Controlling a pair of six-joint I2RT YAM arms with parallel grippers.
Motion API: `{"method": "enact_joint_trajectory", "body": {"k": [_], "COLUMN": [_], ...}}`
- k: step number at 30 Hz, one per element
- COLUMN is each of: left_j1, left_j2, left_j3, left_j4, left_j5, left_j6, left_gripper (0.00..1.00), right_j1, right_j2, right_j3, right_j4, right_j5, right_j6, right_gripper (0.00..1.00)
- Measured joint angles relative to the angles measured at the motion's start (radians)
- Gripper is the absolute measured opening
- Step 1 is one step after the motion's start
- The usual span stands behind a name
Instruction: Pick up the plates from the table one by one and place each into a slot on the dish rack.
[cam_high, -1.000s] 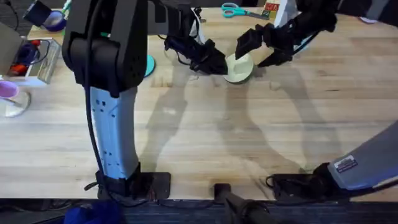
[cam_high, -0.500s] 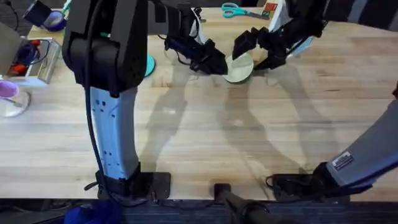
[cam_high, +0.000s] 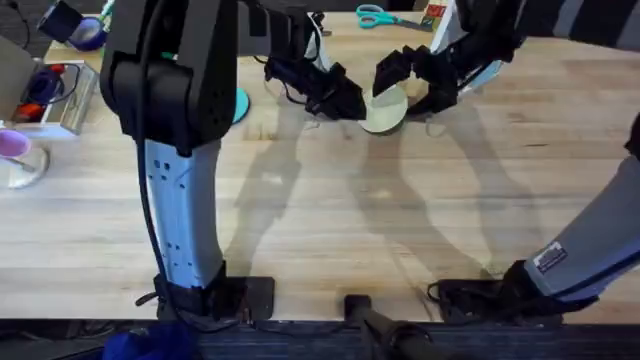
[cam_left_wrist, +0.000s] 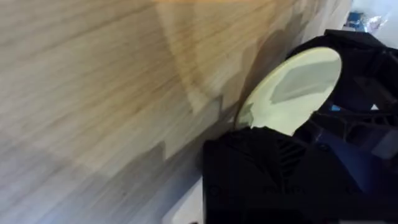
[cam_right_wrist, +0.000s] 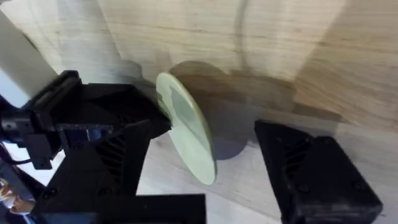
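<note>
Pinching the tilted cream plate (cam_high: 384, 108) by its edge, the left gripper (cam_high: 348, 103) should hold steady until the spread right gripper (cam_high: 408, 80) closes.

I count two plates: one cream plate (cam_high: 385, 108) up at twelve o'clock, one cyan plate (cam_high: 241, 105) peeking out at eleven. Two grippers on screen, the left gripper (cam_high: 345, 100) and the right gripper (cam_high: 405, 85). One pair of scissors (cam_high: 378, 16) at the far edge, one o'clock.
</note>
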Motion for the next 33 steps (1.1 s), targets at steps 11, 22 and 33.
{"method": "enact_joint_trajectory", "body": {"k": [11,22,33], "left_j1": [0.0,0.003,0.005], "left_j2": [0.0,0.0,0.0], "left_j3": [0.0,0.0,0.002], "left_j4": [0.0,0.007,0.006], "left_j5": [0.0,0.007,0.006], "left_j6": [-0.001,-0.007,-0.007], "left_gripper": [0.042,0.042,0.041], "right_j1": [0.0,-0.005,-0.005], "right_j2": [0.011,0.004,0.004], "right_j3": [0.0,0.012,0.015], "right_j4": [0.011,0.009,-0.004], "right_j5": [0.001,-0.055,-0.066], "right_j6": [-0.001,-0.001,-0.011], "right_gripper": [0.737,0.041,0.031]}}
